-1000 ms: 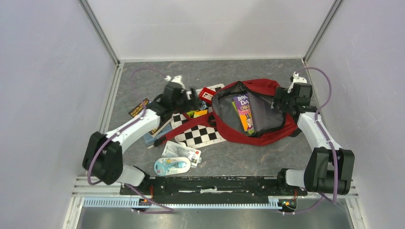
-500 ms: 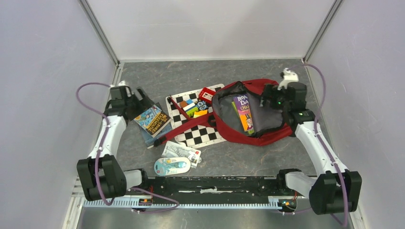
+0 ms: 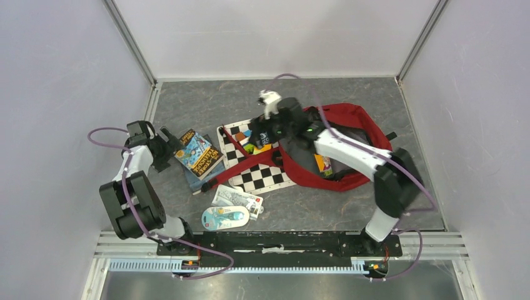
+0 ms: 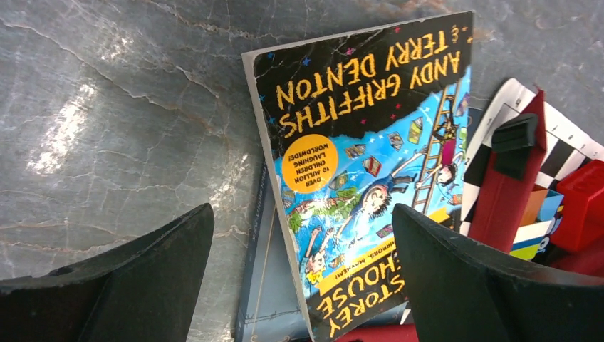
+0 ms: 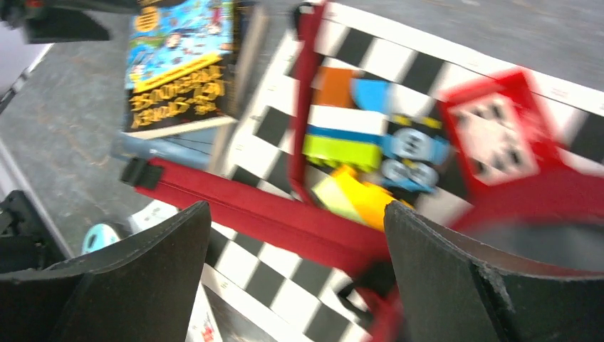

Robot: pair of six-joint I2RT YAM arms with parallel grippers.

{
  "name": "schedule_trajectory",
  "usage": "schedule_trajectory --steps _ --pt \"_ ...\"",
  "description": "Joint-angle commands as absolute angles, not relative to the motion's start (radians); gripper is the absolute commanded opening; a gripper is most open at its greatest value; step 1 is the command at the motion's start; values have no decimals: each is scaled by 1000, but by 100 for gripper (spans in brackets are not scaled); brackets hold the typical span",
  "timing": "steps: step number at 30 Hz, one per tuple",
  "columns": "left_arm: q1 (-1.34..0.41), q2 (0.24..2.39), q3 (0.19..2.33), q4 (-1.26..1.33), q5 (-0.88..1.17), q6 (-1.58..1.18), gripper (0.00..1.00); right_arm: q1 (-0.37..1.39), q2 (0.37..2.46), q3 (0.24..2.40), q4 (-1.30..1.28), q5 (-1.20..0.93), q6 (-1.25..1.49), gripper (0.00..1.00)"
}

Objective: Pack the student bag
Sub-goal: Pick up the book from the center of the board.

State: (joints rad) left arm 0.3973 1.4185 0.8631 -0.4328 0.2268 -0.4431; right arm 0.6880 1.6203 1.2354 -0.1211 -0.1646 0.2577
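right pincer [image 5: 293, 214] spread, empty, over small coloured items [image 5: 356, 142] | student bag [image 3: 359, 115] just beside, toward right edge of worktop [image 3: 237, 94] | left pincer [image 4: 303, 214] spread, facing book [image 3: 199, 153], farther

- Light was bright and even, with soft shadows around the book [image 3: 199, 152]
- Glare streaked the table [image 4: 78, 128] beside the book, left wrist view
- Right wrist view was smeared by motion blur
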Motion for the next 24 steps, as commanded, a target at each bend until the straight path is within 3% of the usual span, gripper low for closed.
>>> schedule_trajectory --steps 1,9,18,24 --pt "402 1496 920 -418 249 -425 100 817 1825 1450 -104 -267 247 95" --pt "403 1646 997 -406 281 -403 98 900 2181 1785 -138 -368 310 92" --pt "400 1708 1016 -388 361 -399 64 895 2330 1876 -137 -332 353 90" --pt "381 1723 1015 -385 383 -405 51 887 2387 1879 -110 -345 396 87"
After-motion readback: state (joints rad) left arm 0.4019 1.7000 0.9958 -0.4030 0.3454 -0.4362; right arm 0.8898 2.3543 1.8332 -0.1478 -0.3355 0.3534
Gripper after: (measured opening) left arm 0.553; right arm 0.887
